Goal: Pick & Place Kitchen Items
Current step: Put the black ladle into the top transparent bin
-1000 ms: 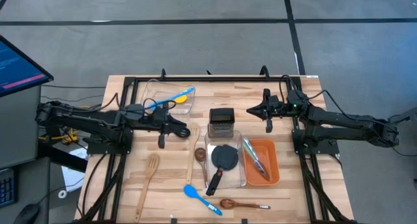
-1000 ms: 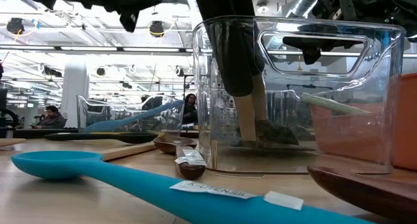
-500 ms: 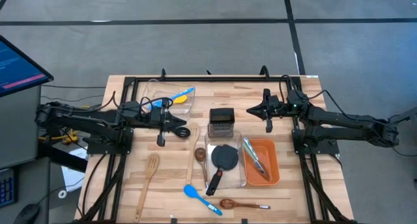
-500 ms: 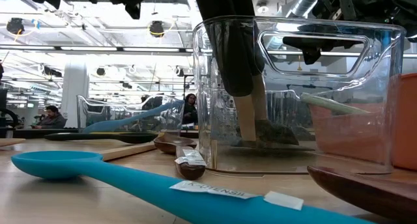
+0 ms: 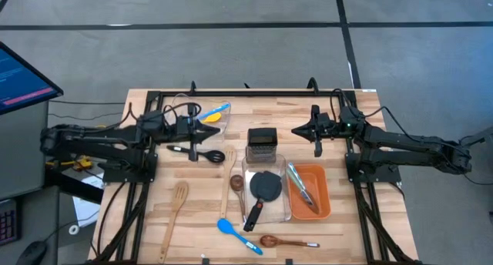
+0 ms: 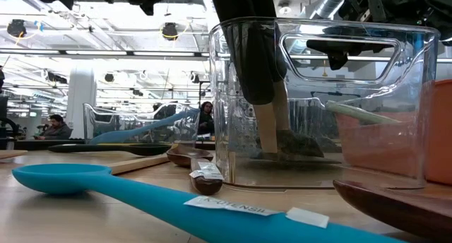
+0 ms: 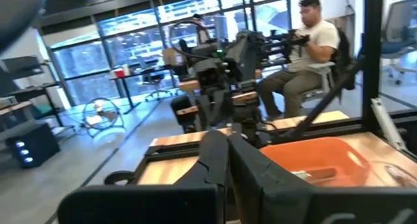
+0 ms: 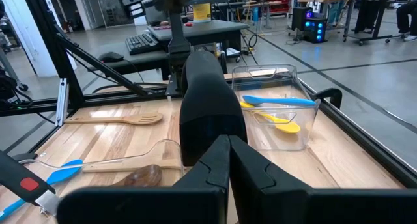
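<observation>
Hovering near the table's far left corner beside the clear bin [image 5: 202, 115], the left gripper [image 5: 190, 134] holds nothing in its clenched fingers, while the right gripper [image 5: 316, 134] waits clenched, empty.

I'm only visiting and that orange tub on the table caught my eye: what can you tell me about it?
The orange plastic bin is a shallow rectangular tub with rounded corners, open on top. It sits flat on the wooden table, right beside a clear plastic container. Metal tongs lie slantwise inside it. Neither gripper touches it.
</observation>
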Action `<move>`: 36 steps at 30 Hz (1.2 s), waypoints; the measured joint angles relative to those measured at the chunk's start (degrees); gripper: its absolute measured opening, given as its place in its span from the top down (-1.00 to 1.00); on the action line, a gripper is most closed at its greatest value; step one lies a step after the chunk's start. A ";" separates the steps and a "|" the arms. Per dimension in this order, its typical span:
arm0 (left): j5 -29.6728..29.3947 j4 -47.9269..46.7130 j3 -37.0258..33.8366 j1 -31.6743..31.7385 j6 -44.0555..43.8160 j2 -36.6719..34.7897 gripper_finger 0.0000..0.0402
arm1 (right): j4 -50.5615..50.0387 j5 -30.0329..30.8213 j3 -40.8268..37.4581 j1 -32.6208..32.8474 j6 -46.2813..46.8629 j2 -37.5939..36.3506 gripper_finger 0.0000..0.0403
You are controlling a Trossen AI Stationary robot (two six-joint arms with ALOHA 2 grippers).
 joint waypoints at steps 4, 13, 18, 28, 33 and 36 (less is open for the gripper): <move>-0.02 0.66 0.00 1.10 -0.31 -0.12 0.99 | 0.00 0.00 0.02 0.00 0.00 0.00 1.00; 0.00 2.13 0.04 1.06 -0.56 -0.81 0.99 | -0.05 0.00 0.02 0.00 -1.94 0.00 1.00; 0.00 2.83 0.04 0.46 -0.07 -1.14 0.99 | -0.07 0.00 0.00 0.00 -2.40 0.00 1.00; -18.06 -1.20 0.04 1.55 6.12 -1.11 0.99 | -0.09 0.00 0.00 0.00 -2.43 0.00 1.00; -18.84 -11.41 2.01 5.75 5.50 -1.58 0.99 | -0.14 0.00 0.01 0.00 -2.45 0.00 1.00; -16.04 -16.34 4.80 8.75 3.21 -1.60 0.99 | -0.15 0.05 0.00 -0.02 -2.45 0.00 1.00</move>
